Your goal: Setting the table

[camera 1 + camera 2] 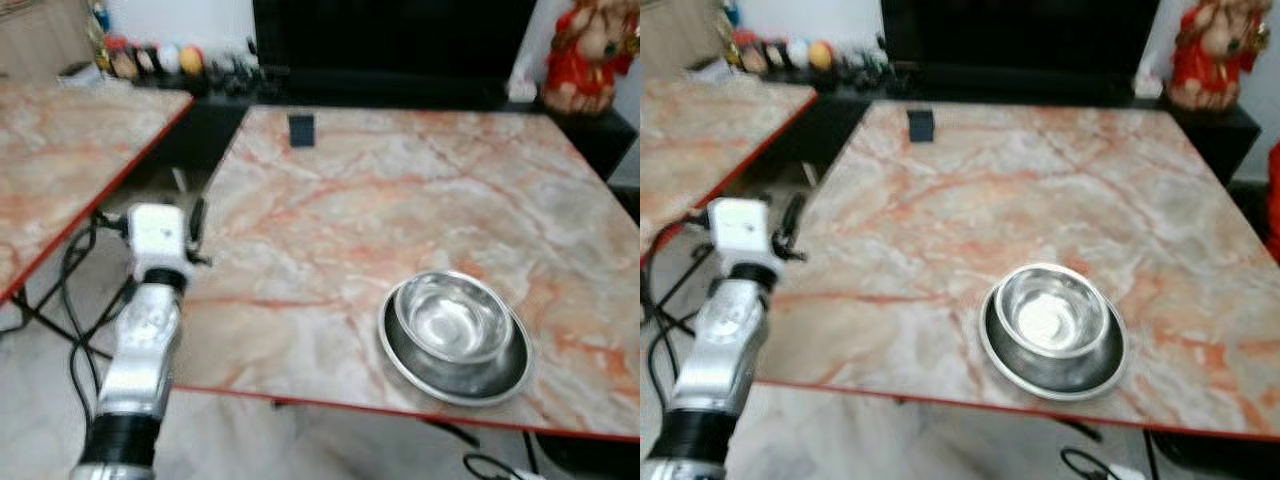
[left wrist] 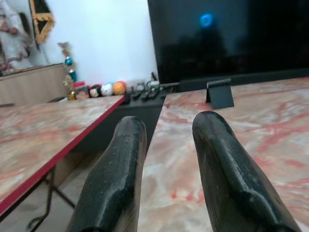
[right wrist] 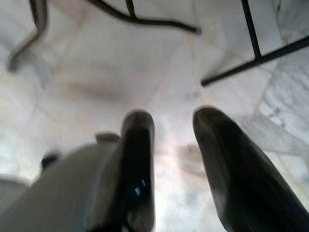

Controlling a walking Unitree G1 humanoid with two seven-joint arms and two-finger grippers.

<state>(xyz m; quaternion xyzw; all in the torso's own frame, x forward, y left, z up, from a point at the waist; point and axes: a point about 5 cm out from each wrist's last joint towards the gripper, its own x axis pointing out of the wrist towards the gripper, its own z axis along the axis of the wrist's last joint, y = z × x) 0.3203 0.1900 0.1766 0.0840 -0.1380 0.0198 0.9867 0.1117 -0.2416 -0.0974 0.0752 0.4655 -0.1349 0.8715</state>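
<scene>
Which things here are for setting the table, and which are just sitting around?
For the job:
- steel bowl, sitting inside the steel plate
- steel plate, near the table's front edge
- left gripper, open, at the table's left edge

Just lying about:
- small black stand, at the table's far side
- red figurine
- row of little toys
- dark TV screen
</scene>
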